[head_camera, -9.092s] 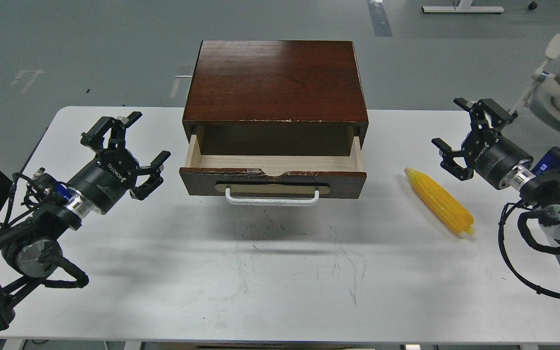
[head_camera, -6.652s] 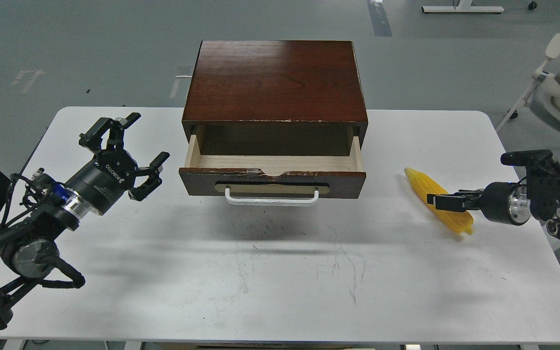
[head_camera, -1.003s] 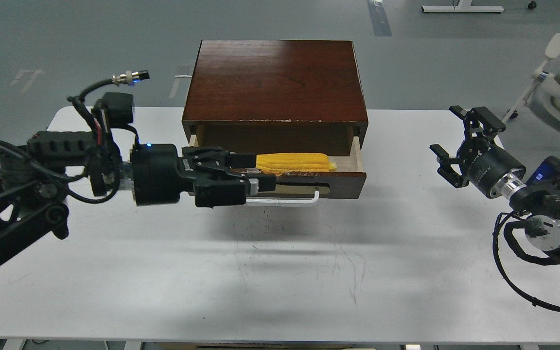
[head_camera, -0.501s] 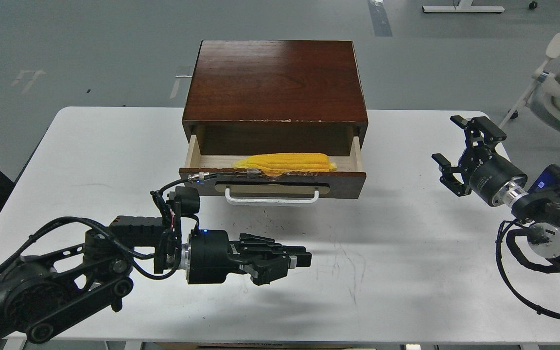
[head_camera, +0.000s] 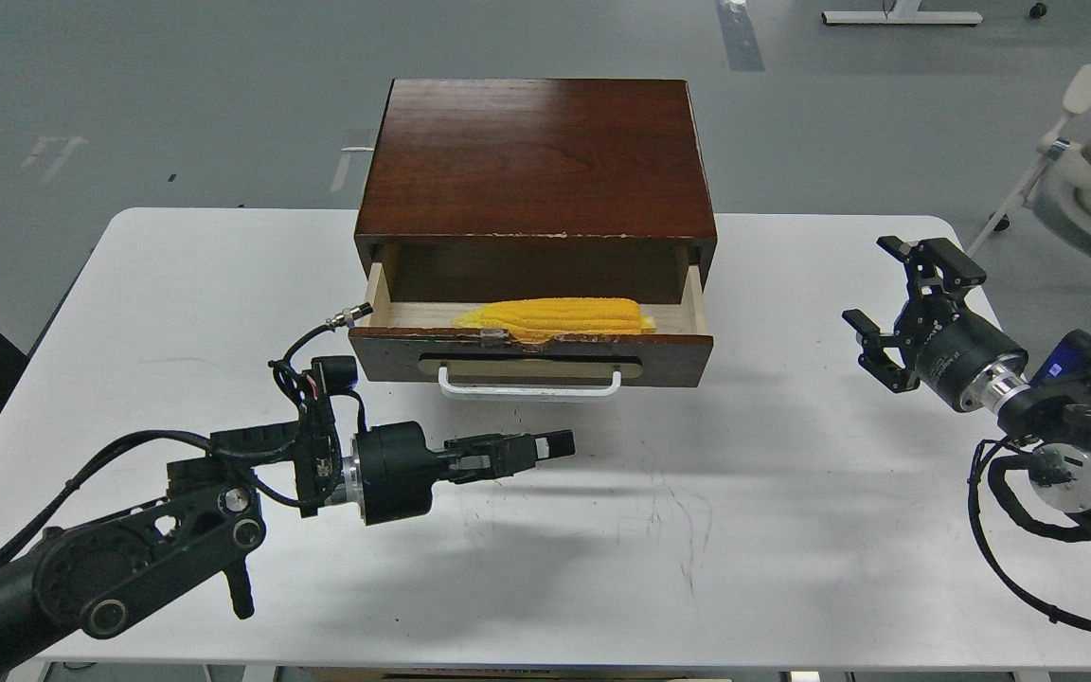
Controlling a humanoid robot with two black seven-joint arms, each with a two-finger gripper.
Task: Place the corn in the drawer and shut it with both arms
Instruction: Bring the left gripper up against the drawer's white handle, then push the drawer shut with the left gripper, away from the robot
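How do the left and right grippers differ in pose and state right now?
The left gripper points sideways below the drawer handle, fingers together; the right gripper is tilted up near the table's right edge, fingers spread. The left is close to the drawer front; the right is far off. Both hold nothing.
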